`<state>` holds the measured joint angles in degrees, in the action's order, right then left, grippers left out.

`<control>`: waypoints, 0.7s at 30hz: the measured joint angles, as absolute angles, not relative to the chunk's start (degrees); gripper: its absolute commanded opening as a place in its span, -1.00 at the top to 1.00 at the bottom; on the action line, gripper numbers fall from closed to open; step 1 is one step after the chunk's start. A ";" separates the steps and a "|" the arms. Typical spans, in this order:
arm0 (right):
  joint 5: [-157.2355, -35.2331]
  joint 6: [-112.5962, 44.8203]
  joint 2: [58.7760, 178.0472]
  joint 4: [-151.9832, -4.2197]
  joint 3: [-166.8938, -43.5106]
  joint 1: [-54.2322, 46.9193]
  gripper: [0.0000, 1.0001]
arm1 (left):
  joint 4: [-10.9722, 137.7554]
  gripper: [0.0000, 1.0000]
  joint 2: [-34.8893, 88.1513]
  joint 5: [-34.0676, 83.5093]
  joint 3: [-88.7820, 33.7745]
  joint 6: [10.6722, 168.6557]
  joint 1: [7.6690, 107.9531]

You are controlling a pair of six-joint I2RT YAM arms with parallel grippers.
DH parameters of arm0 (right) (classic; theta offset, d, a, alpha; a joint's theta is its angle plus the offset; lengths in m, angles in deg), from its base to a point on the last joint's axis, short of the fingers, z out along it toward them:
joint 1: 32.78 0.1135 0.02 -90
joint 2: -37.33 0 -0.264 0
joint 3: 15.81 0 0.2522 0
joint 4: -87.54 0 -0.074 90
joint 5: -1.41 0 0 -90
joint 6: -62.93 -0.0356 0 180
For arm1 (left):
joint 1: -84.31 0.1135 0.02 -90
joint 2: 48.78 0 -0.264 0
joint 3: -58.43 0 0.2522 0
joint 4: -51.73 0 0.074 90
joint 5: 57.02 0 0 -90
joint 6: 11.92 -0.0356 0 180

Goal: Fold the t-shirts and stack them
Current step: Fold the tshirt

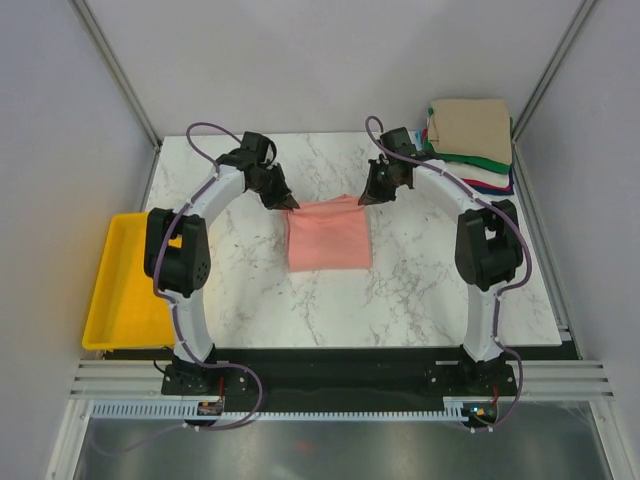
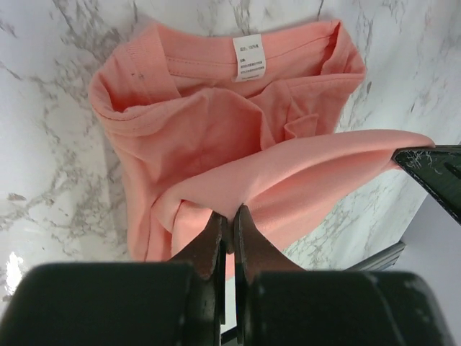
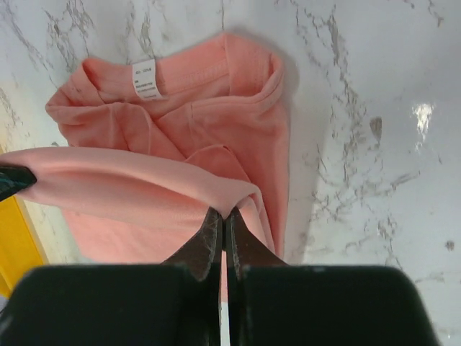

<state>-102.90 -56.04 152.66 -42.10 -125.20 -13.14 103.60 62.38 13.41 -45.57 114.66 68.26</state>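
The shirt (image 1: pixel 328 238) lies mid table (image 1: pixel 420 300), stack (image 1: pixel 470 140) behind-right, tray (image 1: pixel 120 290) left.

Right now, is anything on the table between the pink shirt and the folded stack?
Nothing loose shows on the marble between the pink shirt and the stack. Only the right gripper, itself shut on the shirt's edge, and its arm cross that line.
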 measured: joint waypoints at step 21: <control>-108.25 -55.19 142.87 -60.50 -105.20 -14.46 -0.46 | 115.82 -0.27 67.17 31.42 -64.37 105.20 68.43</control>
